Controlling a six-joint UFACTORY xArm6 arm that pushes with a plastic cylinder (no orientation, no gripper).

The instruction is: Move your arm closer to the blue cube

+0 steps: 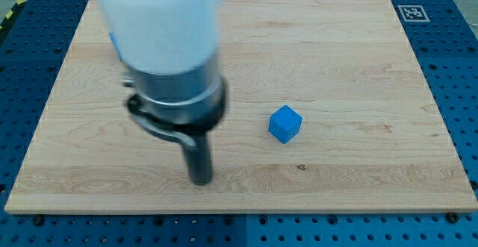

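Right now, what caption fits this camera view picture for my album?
My tip rests on the wooden board, apart from the blue cube toward the view's right.

A black-and-white square fiducial marker [412, 13], of the machine-readable kind, sits on the blue surface just outside the wooden board's two o'clock corner. Its pattern carries no letters or numbers that can be read. No brand, label or other writing is legible anywhere else in the view.
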